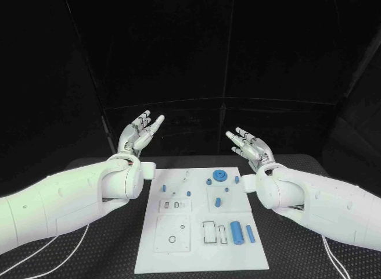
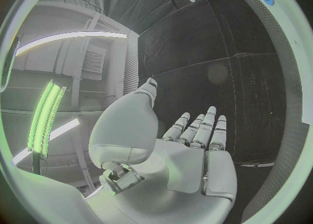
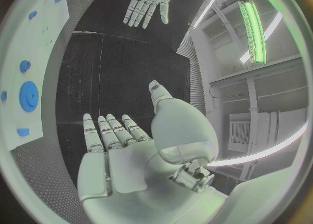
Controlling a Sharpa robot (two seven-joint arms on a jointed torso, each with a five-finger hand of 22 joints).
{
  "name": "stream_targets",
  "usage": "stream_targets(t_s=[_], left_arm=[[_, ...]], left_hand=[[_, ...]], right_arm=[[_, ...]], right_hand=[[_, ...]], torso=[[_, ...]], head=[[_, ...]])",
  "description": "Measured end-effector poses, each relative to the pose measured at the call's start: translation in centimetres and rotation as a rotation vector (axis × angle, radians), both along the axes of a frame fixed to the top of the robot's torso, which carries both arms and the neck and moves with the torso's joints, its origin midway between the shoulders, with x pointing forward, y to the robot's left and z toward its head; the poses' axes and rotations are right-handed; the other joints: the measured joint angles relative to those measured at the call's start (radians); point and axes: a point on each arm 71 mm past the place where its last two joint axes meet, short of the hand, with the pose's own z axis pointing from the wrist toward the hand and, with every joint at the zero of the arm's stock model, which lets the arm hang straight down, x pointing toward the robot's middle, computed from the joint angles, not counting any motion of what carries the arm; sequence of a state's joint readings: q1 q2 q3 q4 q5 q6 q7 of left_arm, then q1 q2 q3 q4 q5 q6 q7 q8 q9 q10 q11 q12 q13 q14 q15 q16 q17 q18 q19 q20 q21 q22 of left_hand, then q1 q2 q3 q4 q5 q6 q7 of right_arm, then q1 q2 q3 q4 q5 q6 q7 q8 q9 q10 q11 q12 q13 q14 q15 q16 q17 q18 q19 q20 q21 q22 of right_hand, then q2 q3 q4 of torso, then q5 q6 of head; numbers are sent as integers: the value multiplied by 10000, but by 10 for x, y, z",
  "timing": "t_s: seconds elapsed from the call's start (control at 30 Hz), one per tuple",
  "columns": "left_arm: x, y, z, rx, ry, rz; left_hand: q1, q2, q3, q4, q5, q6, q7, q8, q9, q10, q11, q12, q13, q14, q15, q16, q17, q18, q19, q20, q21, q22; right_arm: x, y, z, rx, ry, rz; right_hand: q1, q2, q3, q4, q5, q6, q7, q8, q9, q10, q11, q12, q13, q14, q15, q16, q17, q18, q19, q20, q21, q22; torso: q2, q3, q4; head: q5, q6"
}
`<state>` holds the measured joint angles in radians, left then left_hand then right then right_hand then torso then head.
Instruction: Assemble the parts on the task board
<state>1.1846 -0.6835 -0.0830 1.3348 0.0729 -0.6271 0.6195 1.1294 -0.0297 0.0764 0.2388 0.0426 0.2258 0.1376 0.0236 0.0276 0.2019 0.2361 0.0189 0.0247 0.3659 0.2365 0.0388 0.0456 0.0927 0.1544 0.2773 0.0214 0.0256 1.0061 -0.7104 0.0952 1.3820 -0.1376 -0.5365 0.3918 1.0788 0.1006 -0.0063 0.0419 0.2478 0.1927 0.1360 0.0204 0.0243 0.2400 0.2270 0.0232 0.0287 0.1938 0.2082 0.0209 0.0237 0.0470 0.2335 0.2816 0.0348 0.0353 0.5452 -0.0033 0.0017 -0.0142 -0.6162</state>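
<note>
Left silver many-fingered hand (image 1: pixel 140 132) and right silver many-fingered hand (image 1: pixel 251 148) raised, fingers spread, holding nothing — both above the table; small blue parts (image 1: pixel 236 231) lie on the flat white task board (image 1: pixel 199 256).

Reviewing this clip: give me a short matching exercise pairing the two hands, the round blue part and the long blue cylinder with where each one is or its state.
1 left hand
2 right hand
3 round blue part
4 long blue cylinder

A near end of the task board, right side
B raised at the picture's left, holding nothing
C far end of the board
D raised at the picture's right, holding nothing

Pairs: 1-B, 2-D, 3-C, 4-A
</note>
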Motion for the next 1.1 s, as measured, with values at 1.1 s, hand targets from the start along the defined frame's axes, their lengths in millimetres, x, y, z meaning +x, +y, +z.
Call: stream_targets(t_s=[1.1], left_arm=[[-22,14,12,-1019,-191,-1113]], left_hand=[[1349,363,-205,-389,39,4462,419,775,388,6029,-77,1209,465,5278,-507,1656,699,777,5727,78,2529,1168]], right_arm=[[25,-3,56,-7364,-3754,2739]], right_hand=[[3079,-247,1011,-2373,-640,7783,590,985,432,8947,-1010,994,349,10868,-1534,2434,967,1245,7628,-1214,4526,1972]], torso=[[868,58,-12]], head=[[19,30]])
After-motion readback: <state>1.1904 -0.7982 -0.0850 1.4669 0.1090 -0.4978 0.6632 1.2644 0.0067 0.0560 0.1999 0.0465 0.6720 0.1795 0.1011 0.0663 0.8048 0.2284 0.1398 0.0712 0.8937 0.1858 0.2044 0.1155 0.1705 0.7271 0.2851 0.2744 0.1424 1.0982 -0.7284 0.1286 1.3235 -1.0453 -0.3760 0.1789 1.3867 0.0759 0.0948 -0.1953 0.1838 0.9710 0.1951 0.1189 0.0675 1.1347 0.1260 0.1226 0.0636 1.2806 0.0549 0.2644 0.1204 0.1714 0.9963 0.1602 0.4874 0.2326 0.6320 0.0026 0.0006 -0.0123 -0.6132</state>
